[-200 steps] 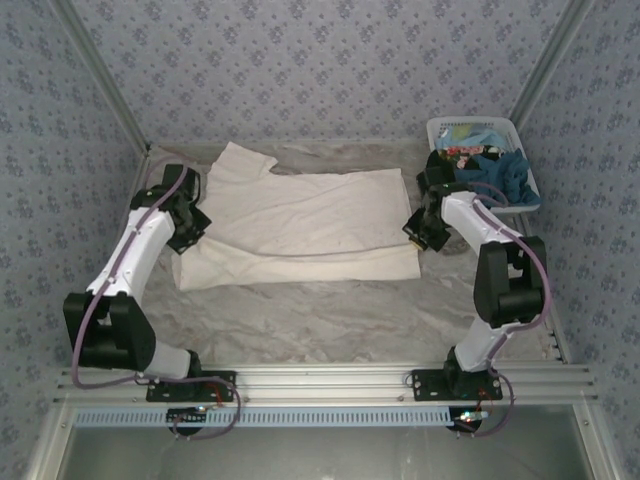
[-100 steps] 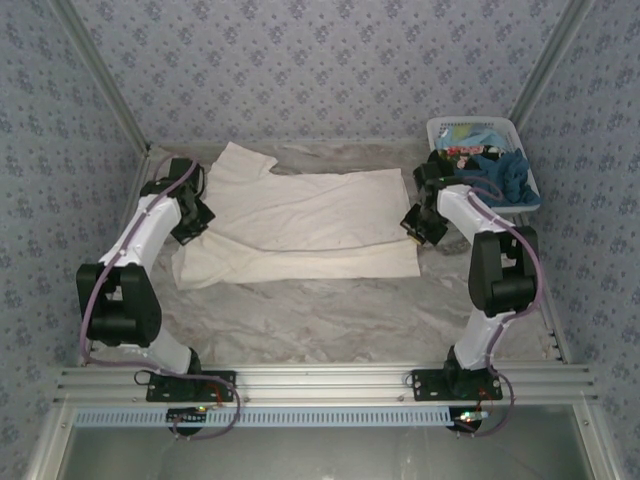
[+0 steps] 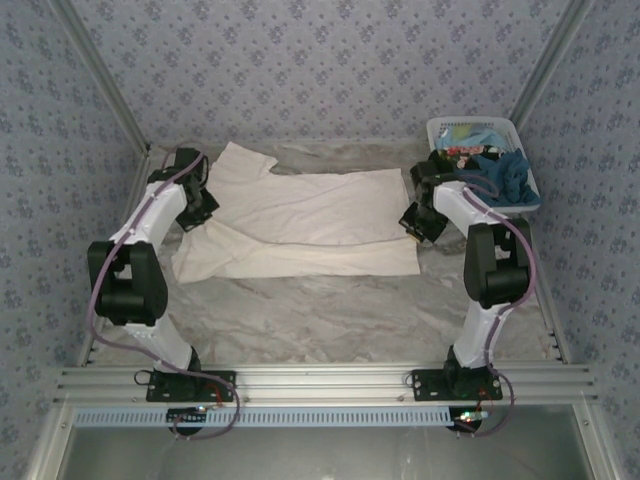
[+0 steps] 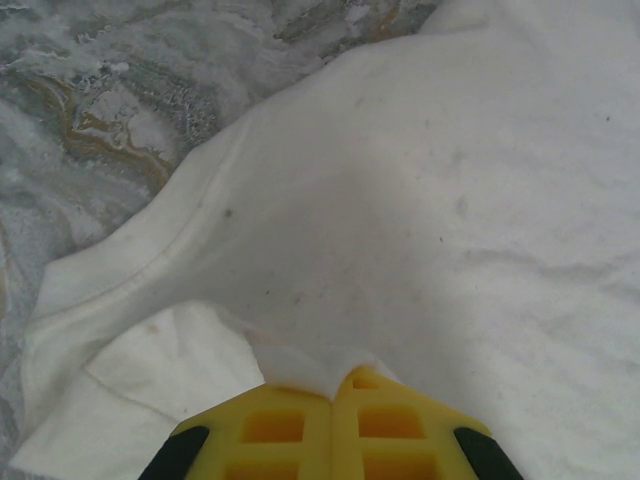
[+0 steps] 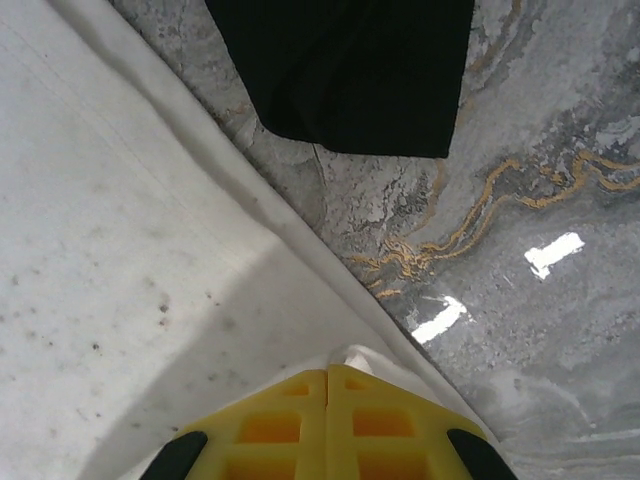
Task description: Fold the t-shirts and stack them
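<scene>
Both arms have drawn toward the far side over the last second, carrying the shirt's [image 3: 300,225] near layer with them, so its near edge now lies farther back. One off-white shirt lies across the far middle of the table [image 3: 330,320], partly doubled over, and the layer under the fold is hidden. At its left end the left gripper [image 4: 332,385] is closed tight on a pinch of cloth. At the right end the right gripper [image 5: 328,375] is closed the same way on the hem. Beyond that hem a black shape [image 5: 350,70] is cut off at the top, and I cannot tell what it is. One basket [image 3: 470,121] at the far right holds teal cloth [image 3: 510,172] heaped with other pieces, too tangled to count.
</scene>
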You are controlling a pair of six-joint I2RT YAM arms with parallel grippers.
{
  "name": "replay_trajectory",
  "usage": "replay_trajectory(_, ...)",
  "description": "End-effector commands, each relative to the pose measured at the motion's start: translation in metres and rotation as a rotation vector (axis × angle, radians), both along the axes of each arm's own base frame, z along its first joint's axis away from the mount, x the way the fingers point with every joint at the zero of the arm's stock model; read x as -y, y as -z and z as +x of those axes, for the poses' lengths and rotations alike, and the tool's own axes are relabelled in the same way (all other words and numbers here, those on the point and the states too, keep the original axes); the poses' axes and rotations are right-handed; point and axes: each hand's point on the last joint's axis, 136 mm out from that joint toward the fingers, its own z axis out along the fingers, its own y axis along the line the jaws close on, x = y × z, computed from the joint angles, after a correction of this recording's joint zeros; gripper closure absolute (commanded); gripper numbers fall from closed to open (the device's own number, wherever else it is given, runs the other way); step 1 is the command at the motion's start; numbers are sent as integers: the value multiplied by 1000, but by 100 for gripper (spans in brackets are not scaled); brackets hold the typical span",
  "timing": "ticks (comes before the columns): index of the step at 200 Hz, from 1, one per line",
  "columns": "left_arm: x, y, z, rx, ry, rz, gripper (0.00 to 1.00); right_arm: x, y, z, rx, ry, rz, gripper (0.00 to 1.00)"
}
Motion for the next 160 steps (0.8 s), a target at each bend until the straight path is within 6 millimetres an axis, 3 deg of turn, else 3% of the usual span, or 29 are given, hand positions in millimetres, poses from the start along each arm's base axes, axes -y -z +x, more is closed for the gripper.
replay_trajectory(1, -5, -5, 11, 20, 14, 15, 100, 2, -5, 10, 13, -22, -37, 100)
replay_trajectory(44, 1, -1, 28, 32, 72, 3, 100, 1, -3, 17, 15, -27, -37, 100)
replay_trajectory(48, 2, -2, 30, 33, 82, 3, 96, 0, -4, 19, 24, -31, -36, 100)
replay_trajectory(56, 0, -7, 30, 32, 95, 18, 83, -1, -9, 23, 46, -42, -34, 87)
replay_trajectory(66, -6, -15, 27, 28, 91, 41, 59, -1, -19, 26, 69, -58, -43, 71)
replay_trajectory(73, -10, -22, 23, 29, 80, 45, 50, -1, -27, 24, 79, -74, -48, 59)
replay_trajectory(91, -25, -32, -2, 10, 21, 25, 44, 3, -46, 15, 106, -86, -58, 45)
replay_trajectory(123, -41, -11, -72, -91, -159, -147, 46, 7, -62, -23, 142, -77, 0, 42)
replay_trajectory(138, -40, 8, -97, -115, -246, -260, 46, 3, -59, -46, 149, -89, 35, 41)
replay_trajectory(160, -40, 36, -118, -149, -342, -371, 46, -6, -34, -86, 102, -105, 127, 41)
